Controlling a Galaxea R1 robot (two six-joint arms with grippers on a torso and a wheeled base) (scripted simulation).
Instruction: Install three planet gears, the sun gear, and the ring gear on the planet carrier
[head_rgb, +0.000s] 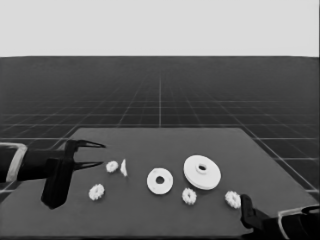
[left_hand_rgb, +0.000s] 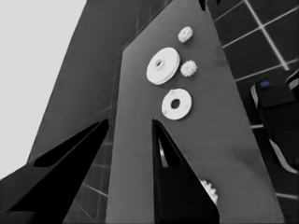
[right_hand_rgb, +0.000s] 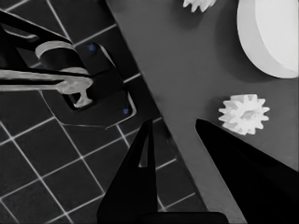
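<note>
Seven white parts are lying loose on the dark table (head_rgb: 150, 210), and nothing is sitting on the smaller round part (head_rgb: 160, 181) yet, so the assembly is, by my reading, not begun. That smaller round part is resting near the table's middle, with the larger round part (head_rgb: 202, 171) just beside it toward the right arm's side and a little farther back.

Four gears are lying around them: a gear (head_rgb: 189, 196) in front, between the two round parts; a gear (head_rgb: 232, 199) near the right front corner; and two on the left arm's side, one (head_rgb: 96, 191) toward the front and one (head_rgb: 112, 166) farther back, the latter sitting just beside the thin white piece (head_rgb: 123, 168).

The right gripper (head_rgb: 246, 206) is waiting at the lower right corner with its fingers spread apart and nothing between them. The corner gear is lying just ahead of its tips; the right wrist view is showing it (right_hand_rgb: 244, 113) right beside one finger, apart from it. That gear is round, so no long axis is constraining the approach. This arm is the nearer one to that gear; the smaller round part is lying farther in toward the table's middle.

The left gripper (head_rgb: 95, 154) is hanging over the table's left end, fingers released and grasping nothing, with the back left gear just past its tips.

No brand, label or writing is showing anywhere.
</note>
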